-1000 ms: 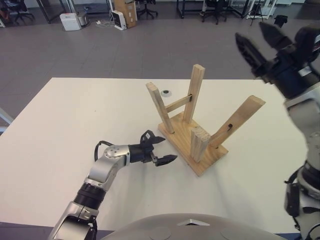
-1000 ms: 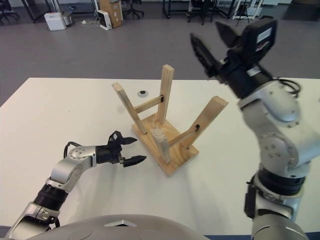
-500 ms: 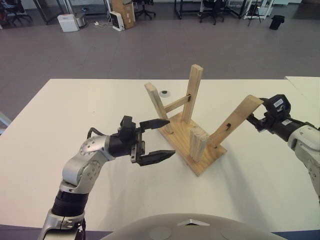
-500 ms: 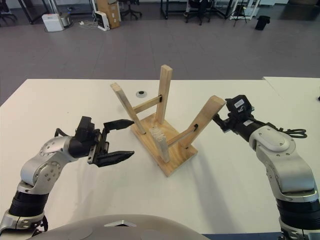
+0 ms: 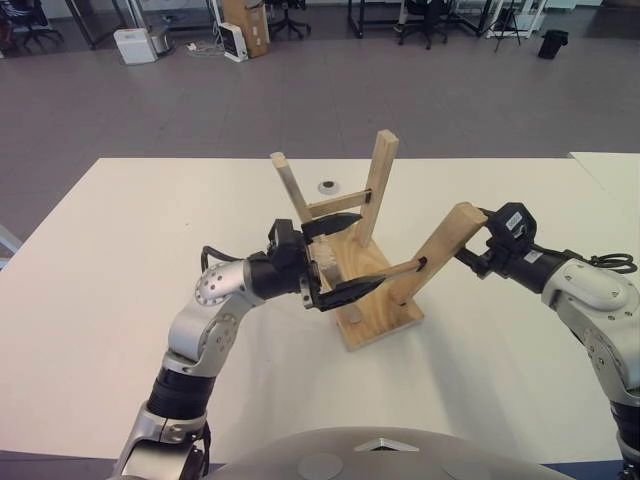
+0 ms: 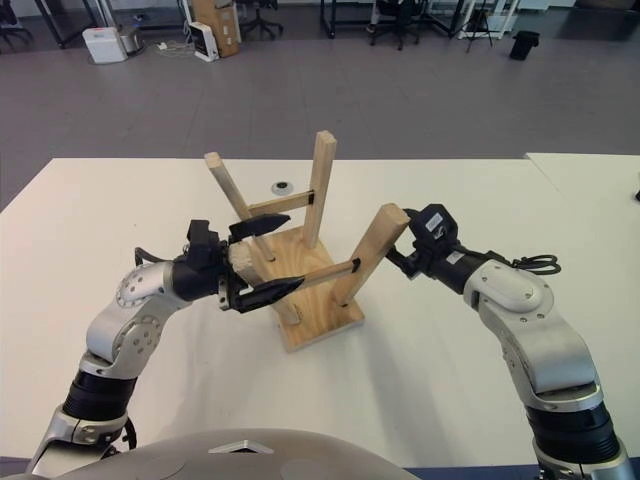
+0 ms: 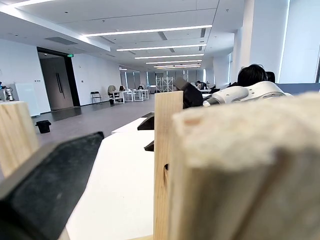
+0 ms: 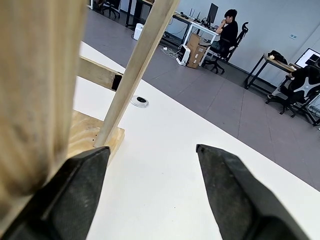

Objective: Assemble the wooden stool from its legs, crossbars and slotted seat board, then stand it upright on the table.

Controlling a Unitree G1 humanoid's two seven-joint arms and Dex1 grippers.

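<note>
We see bare table (image 5: pixel 110 260) wide open on the left and along the near edge, nothing in the way there. The middle is taken by the upturned stool (image 5: pixel 385 325). Its back legs (image 5: pixel 380 180), joined by a crossbar (image 5: pixel 333 207), close off the far side. The tilted leg (image 5: pixel 440 250) leans out to the right. The left gripper (image 5: pixel 368 250), fingers spread, fills the stool's near-left side. The right gripper (image 5: pixel 478 238), fingers apart, sits at the tilted leg's top. The table right of the stool is free. A small disc (image 5: pixel 328 186) lies just behind the stool.
</note>
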